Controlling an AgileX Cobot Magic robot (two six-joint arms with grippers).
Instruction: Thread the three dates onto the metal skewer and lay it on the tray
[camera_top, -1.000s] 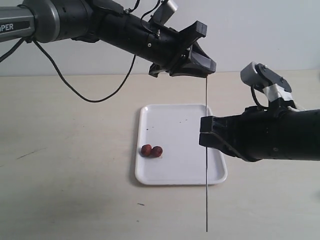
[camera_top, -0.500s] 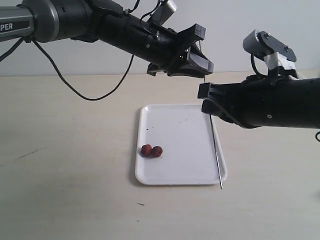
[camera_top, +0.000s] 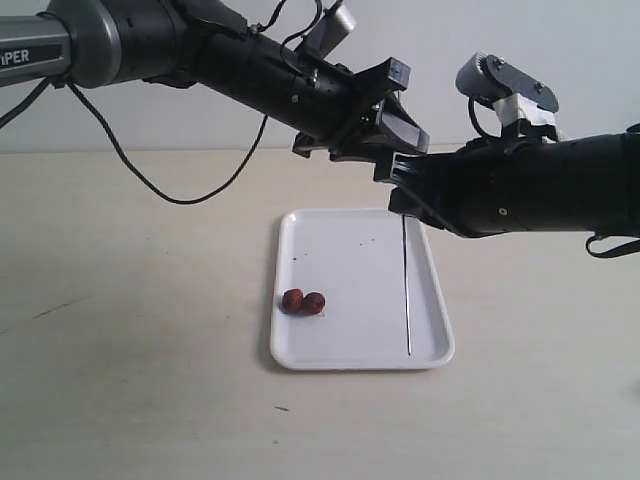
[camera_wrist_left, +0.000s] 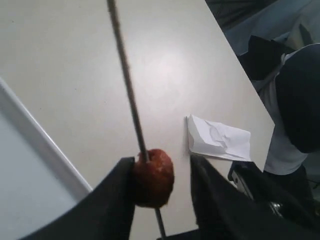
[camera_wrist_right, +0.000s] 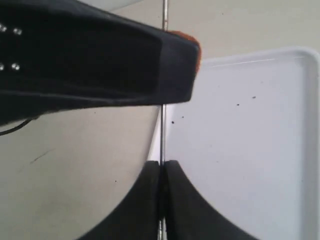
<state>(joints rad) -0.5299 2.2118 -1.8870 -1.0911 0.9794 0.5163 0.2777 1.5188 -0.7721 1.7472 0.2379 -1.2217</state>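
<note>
The thin metal skewer (camera_top: 405, 280) hangs upright over the right side of the white tray (camera_top: 345, 250). My right gripper (camera_top: 400, 196) is shut on the skewer (camera_wrist_right: 163, 131) at mid-length. One date (camera_wrist_left: 152, 177) is threaded on the skewer (camera_wrist_left: 127, 85) and sits between the jaws of my left gripper (camera_top: 402, 125). That date touches one finger (camera_wrist_left: 117, 200), and a gap separates it from the other finger (camera_wrist_left: 210, 195), so this gripper is open. Two more dates (camera_top: 303, 301) lie side by side on the tray's left part.
A crumpled white paper (camera_wrist_left: 217, 140) lies on the beige table beyond the tray. A black cable (camera_top: 150, 175) hangs in a loop beneath the left arm. Both arms crowd together above the tray's far right corner.
My right gripper has risen and moved left with the skewer, whose lower tip now hangs over the tray's front rim. The left gripper's jaws have widened around the threaded date.
</note>
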